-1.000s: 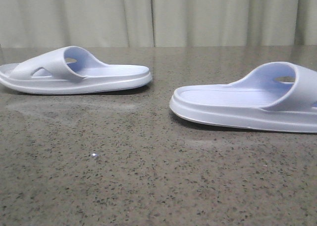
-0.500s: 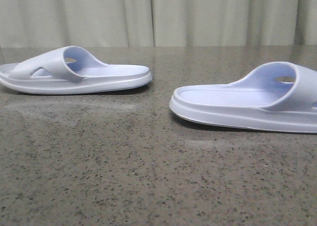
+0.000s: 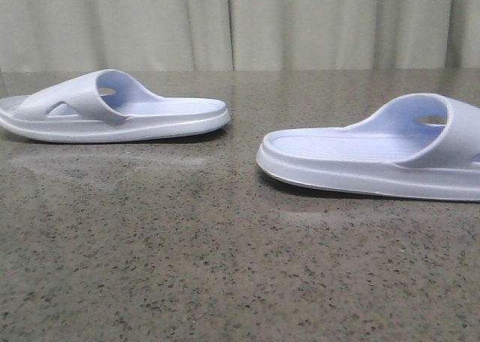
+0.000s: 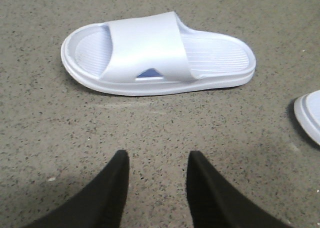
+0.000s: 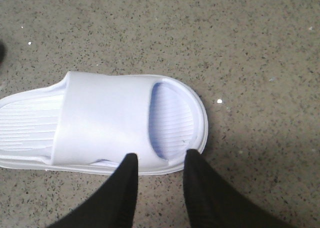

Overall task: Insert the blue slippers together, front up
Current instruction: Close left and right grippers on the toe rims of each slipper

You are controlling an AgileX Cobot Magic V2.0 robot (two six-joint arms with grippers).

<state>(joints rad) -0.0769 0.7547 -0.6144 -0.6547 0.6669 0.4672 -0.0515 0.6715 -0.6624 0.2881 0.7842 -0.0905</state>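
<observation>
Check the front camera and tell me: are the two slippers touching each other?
No. In the front view the left slipper and the right slipper lie apart, with bare speckled table between them.

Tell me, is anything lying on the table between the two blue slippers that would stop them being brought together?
Nothing visible does. Only bare speckled table lies between the left slipper and the right slipper.

Speckled grey-brown stone tabletop point(image 3: 225, 267), glossy sheen; pale pleated curtain point(image 3: 240, 23) behind.
</observation>
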